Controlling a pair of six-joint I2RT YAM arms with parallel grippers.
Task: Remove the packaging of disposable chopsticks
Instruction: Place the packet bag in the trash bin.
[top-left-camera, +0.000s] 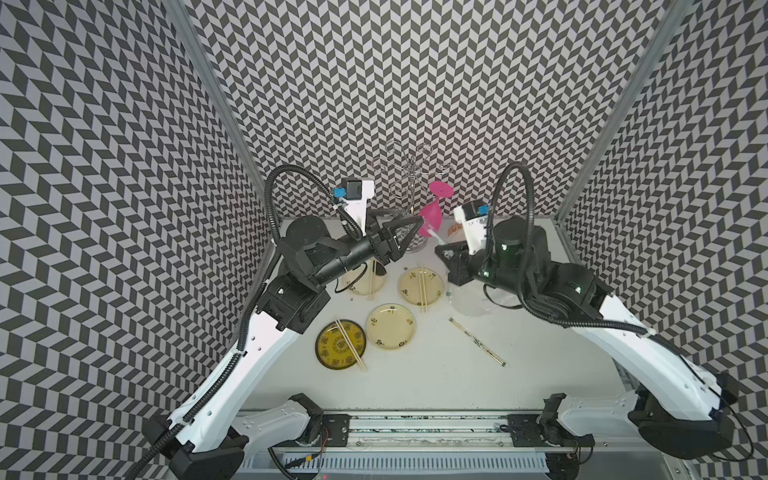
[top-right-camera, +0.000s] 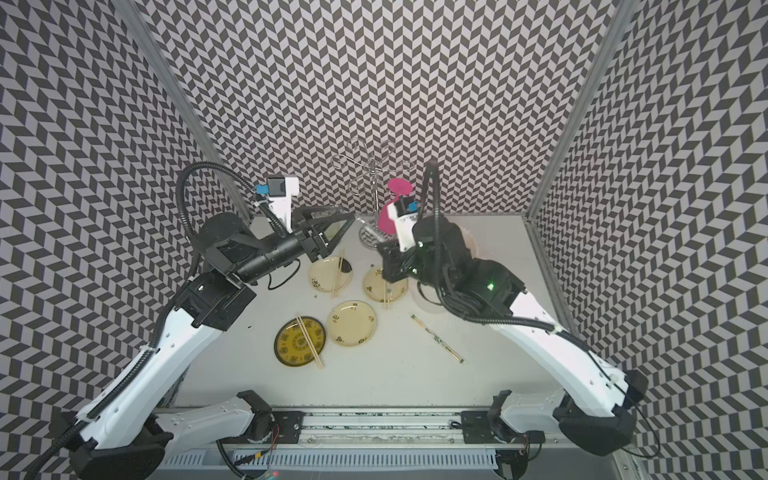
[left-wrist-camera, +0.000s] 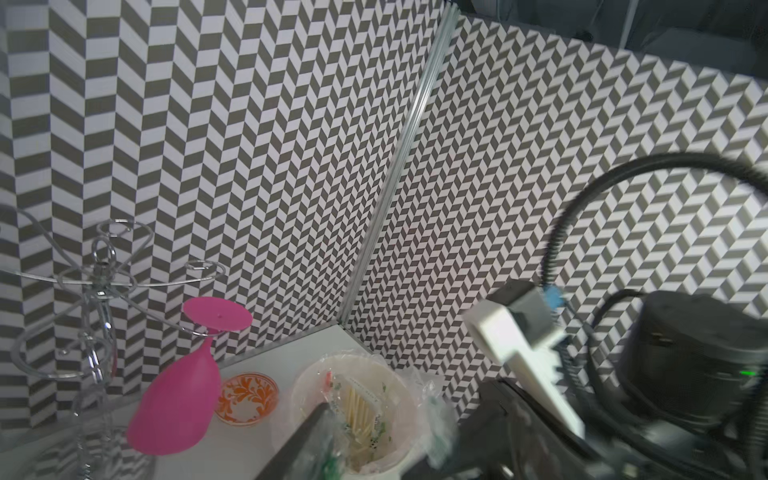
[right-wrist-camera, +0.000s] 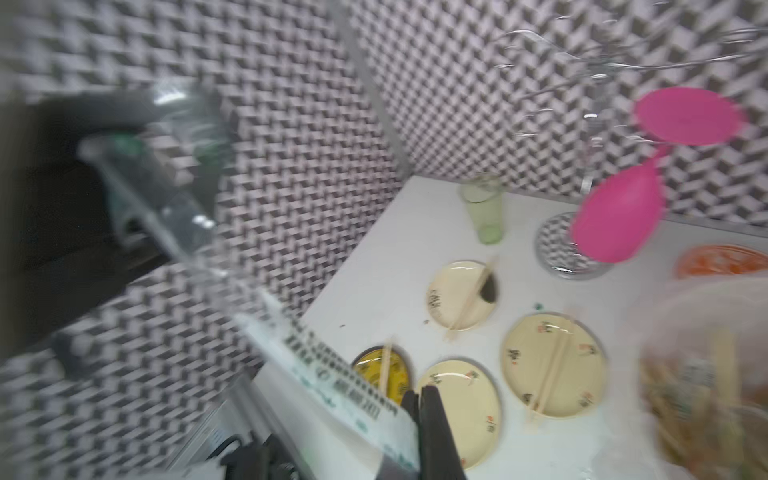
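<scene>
White table (top-left-camera: 540, 374); five plates (top-left-camera: 390, 328); sleeved chopsticks (top-left-camera: 477, 341)

Blur smears the sleeve (right-wrist-camera: 332, 374) in the right wrist view; the bucket (right-wrist-camera: 706, 303) there is blurred and cut by the edge.

Black print on packaging (right-wrist-camera: 332, 386) too blurred to read

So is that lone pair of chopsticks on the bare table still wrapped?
Still wrapped. In both top views the chopsticks carry packaging with dark printed marks midway and a green tip.
</scene>
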